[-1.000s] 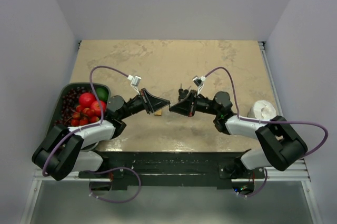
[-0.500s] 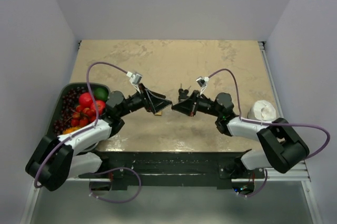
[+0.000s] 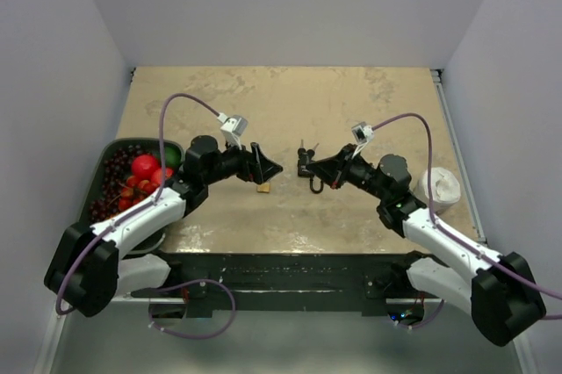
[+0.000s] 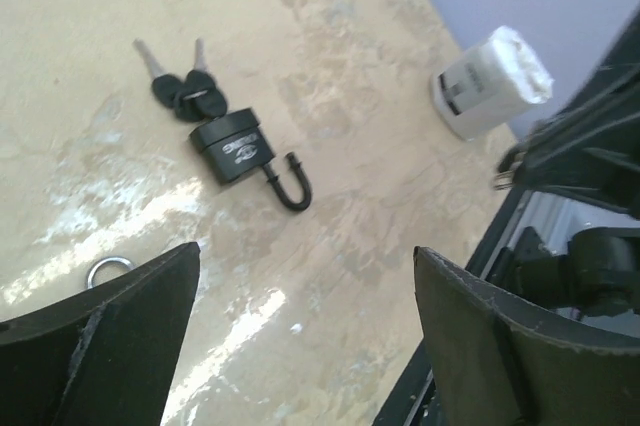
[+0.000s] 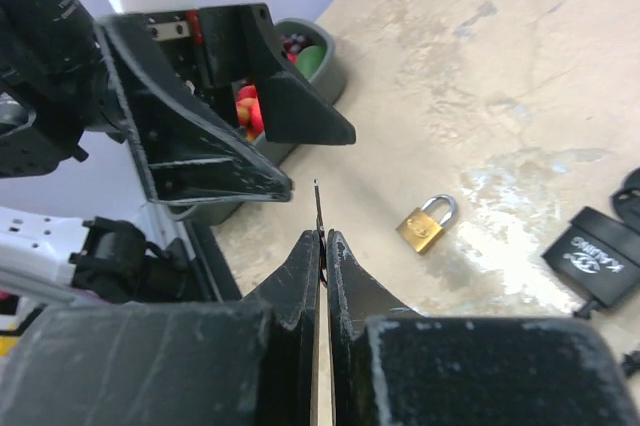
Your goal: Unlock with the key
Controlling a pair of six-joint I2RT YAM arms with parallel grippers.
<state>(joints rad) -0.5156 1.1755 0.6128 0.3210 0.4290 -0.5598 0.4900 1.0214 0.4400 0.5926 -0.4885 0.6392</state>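
Setup is a beige, marbled counter [image 3: 290,102] boxed in by plain pale walls [image 3: 290,5] on the left, far and right sides. The surface is glossy enough to throw white glare patches around the middle.

The brass padlock [image 5: 424,227] is lying flat on the counter, roughly mid-width and closer to the near edge than the far one, with its shackle closed. The left gripper [image 4: 305,251] hangs right by it with the jaws spread wide and nothing in them.

The right gripper [image 5: 322,236] faces it from the other side. Its jaws are pinched closed on a small key [image 5: 317,208], seen edge-on as a thin metal sliver poking out past the tips. It's up in the air, not touching the brass lock.

There's other stuff too. A black padlock [image 4: 234,150] with its shackle popped open sits just right of the brass one, with a couple of black-headed keys [image 4: 186,96] touching it on the far side. There's a white container [image 4: 488,84] at the right edge and a fruit bowl [image 5: 338,74] against the left edge, near the near-left corner.
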